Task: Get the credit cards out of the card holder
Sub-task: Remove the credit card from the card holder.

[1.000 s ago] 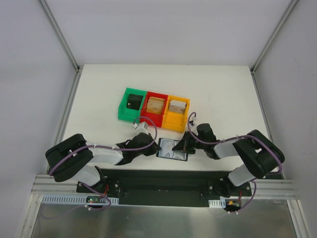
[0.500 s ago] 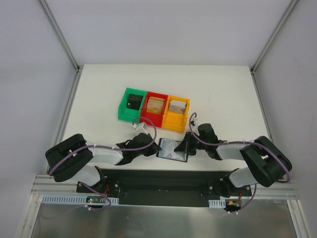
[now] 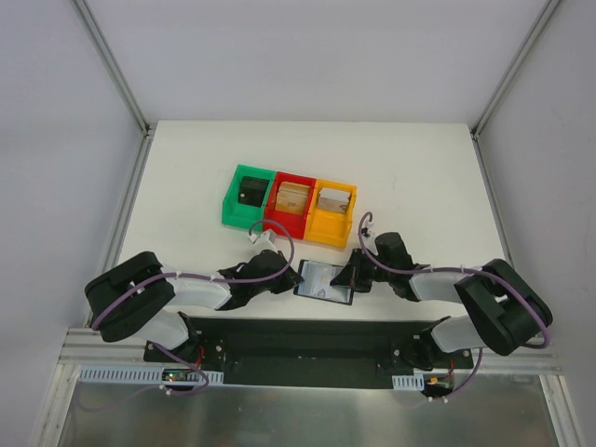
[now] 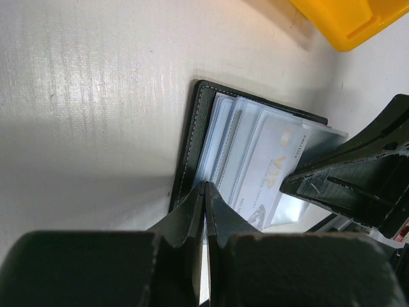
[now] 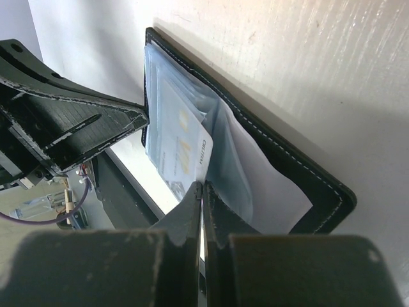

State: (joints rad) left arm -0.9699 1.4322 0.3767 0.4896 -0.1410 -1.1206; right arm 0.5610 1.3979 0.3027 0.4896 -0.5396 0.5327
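The black card holder (image 3: pixel 324 280) lies open on the white table between both arms, its clear sleeves fanned out (image 4: pixel 220 137). A white credit card (image 4: pixel 275 173) with gold lettering sticks partway out of a sleeve. My left gripper (image 3: pixel 300 277) is shut, and its tips (image 4: pixel 206 185) press on the holder's left edge (image 4: pixel 192 141). My right gripper (image 3: pixel 352 277) is shut at the holder's right side, with the card's corner (image 5: pixel 182 150) running into its tips (image 5: pixel 203 185). The right fingers (image 4: pixel 345 185) also show in the left wrist view.
A green bin (image 3: pixel 244 196), a red bin (image 3: pixel 291 200) and a yellow bin (image 3: pixel 332 210) stand in a row just behind the holder. A black block sits in the green one. The table's near edge and the arm mounts lie close in front.
The right arm's wrist and gripper have shifted slightly to the right, and its elbow has swung outward. The left arm and the holder have stayed put.
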